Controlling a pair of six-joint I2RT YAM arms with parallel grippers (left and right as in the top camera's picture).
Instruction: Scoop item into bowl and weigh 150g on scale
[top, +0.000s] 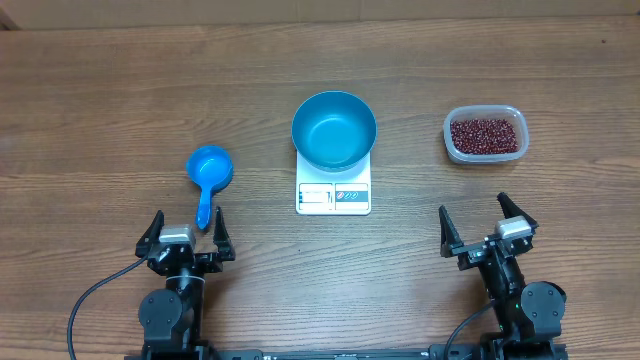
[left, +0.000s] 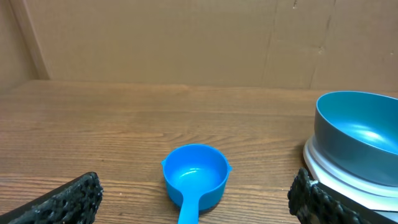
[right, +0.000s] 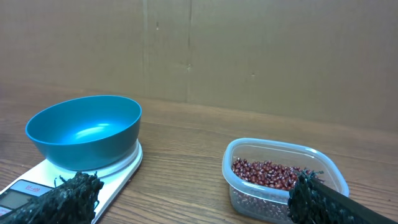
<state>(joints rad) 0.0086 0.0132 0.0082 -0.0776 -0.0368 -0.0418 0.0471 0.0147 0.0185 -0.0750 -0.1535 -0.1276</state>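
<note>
The bowl (top: 334, 131) is seen standing on the scale (top: 333, 196) at the middle of the table (top: 100, 100), with the display strip turned toward the near edge. The beans (top: 485, 135) are held in a clear tub (top: 450, 140) toward the right edge, well apart from the bowl. A blue scoop (top: 209, 170) is laid left of the scale, its handle pointed at the near edge and ending just ahead of the left gripper (top: 187, 228). The jaws of the left gripper and the right gripper (top: 472, 207) are spread wide, and nothing is held. Bare wood is left between the things and along the far edge. A cardboard wall (left: 186, 37) behind the far edge is shown fully only by the wrist views.
</note>
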